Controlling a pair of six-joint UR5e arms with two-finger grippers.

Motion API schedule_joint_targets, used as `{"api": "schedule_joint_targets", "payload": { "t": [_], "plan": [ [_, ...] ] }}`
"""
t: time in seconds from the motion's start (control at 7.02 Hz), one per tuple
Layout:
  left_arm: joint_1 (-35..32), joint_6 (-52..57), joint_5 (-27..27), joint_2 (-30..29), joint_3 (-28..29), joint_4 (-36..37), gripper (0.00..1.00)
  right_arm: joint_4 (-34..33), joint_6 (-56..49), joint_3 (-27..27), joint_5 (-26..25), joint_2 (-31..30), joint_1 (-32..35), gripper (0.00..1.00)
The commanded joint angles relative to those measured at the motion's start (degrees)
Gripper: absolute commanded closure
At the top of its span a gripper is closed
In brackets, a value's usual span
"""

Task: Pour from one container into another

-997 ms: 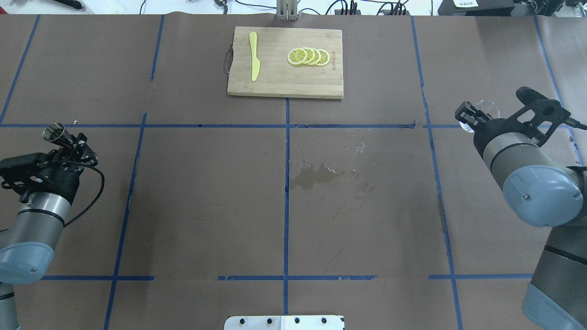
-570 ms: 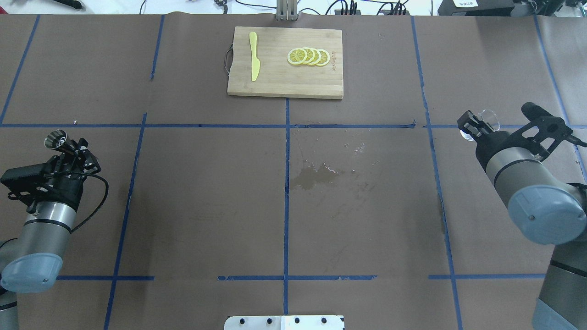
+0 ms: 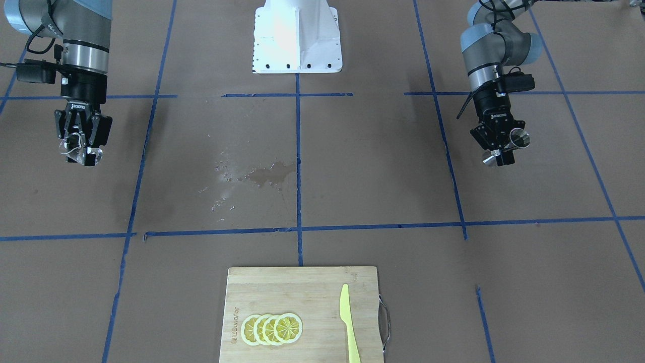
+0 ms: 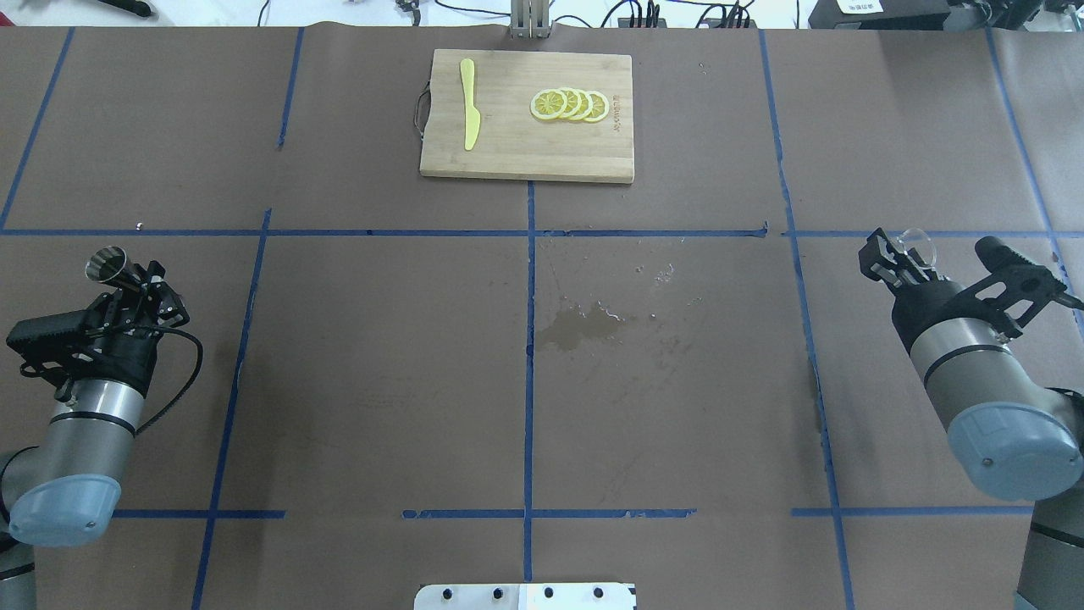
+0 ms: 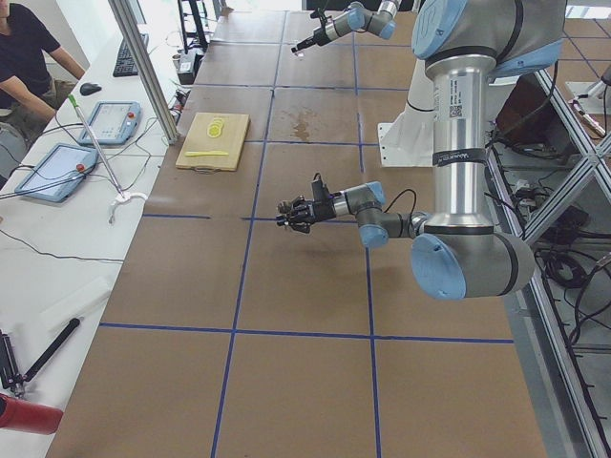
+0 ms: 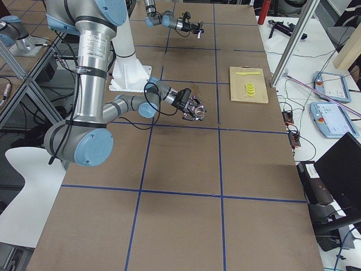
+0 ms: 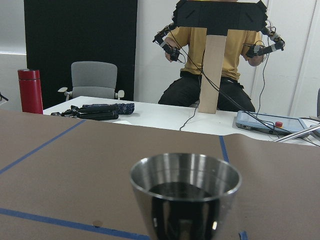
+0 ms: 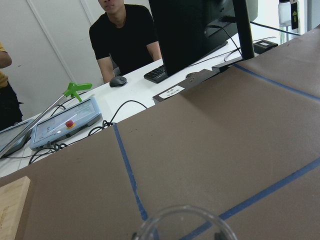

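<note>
My left gripper (image 4: 131, 278) is shut on the waist of the silver jigger (image 4: 106, 264), held above the table's left side with its open cone up. In the front-facing view that jigger (image 3: 517, 137) shows at the right, in the left gripper (image 3: 500, 149). The left wrist view shows the jigger's upper cone (image 7: 185, 195) at the bottom centre. My right gripper (image 4: 893, 254) is shut on the clear glass cup (image 4: 918, 244), above the table's right side. In the front-facing view the cup (image 3: 70, 146) sits in the right gripper (image 3: 80, 148). Only the cup's rim (image 8: 182, 222) shows in the right wrist view.
A wooden cutting board (image 4: 525, 152) lies at the far centre with lemon slices (image 4: 569, 104) and a yellow knife (image 4: 468, 103) on it. A wet spill (image 4: 576, 326) marks the brown table centre. People sit beyond the far edge (image 7: 220, 55).
Both arms drew back toward the robot. The right gripper with the glass cup moved nearer and slightly right; the left gripper with the jigger came a little nearer.
</note>
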Motion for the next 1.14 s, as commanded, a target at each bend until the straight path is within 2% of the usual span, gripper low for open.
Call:
{"api": "schedule_joint_targets", "payload": {
  "t": [0.0, 0.57, 1.0],
  "plan": [
    [2.0, -0.3, 3.3, -0.9, 1.4, 0.6, 1.00, 0.2, 0.3, -0.4, -1.2, -0.1, -1.0, 1.00],
    [2.7, -0.3, 5.9, -5.5, 6.0, 1.6, 0.98, 0.2, 0.3, -0.5, -1.2, -0.3, -1.4, 1.00],
    [2.8, -0.1, 5.9, -6.1, 6.8, 1.8, 0.81, 0.2, 0.3, -0.7, -1.2, -0.3, -1.5, 1.00]
  ]
}}
